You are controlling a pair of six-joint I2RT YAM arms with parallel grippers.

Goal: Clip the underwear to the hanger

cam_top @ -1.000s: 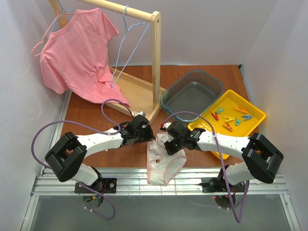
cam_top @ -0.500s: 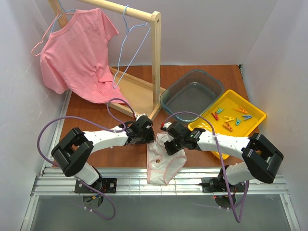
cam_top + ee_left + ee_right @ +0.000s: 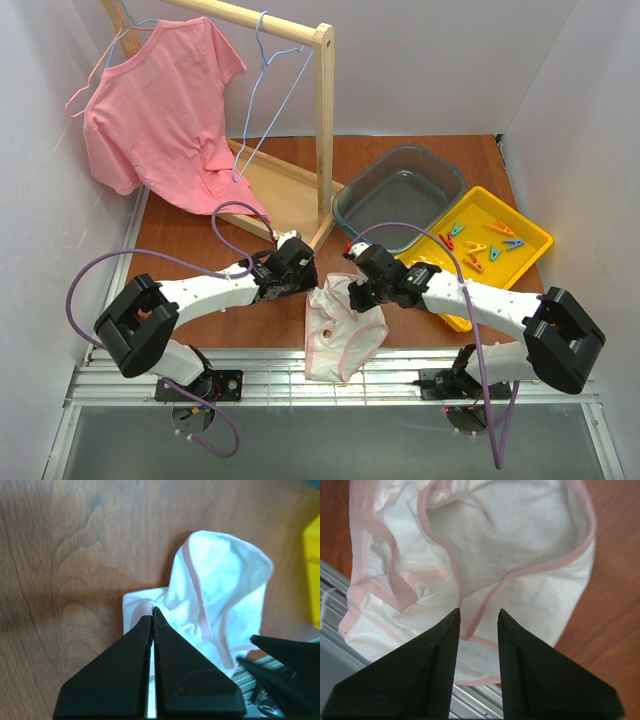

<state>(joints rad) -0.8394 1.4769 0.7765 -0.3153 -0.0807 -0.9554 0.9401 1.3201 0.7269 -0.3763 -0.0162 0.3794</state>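
The small white fabric briefs with pale pink trim (image 3: 340, 335) are spread at the near edge of the brown wooden tabletop (image 3: 185, 245). Their lower part is draped over the metal rails (image 3: 250, 385), well apart from the thin light-blue wire hanger (image 3: 250, 100) hung on the wooden rail stand (image 3: 323, 120) at the back. The left end effector (image 3: 152, 612) is closed tight on a puckered corner of the fabric. The right end effector (image 3: 478, 614) is held at a narrow gap over a pink-trimmed leg hole, and contact cannot be told. So slight a pinch could be lost if the corner is lifted sharply, and the overhanging garment could then be dragged off the edge. The coloured plastic pegs (image 3: 480, 245) in the yellow tray (image 3: 516, 214) are not yet in use.
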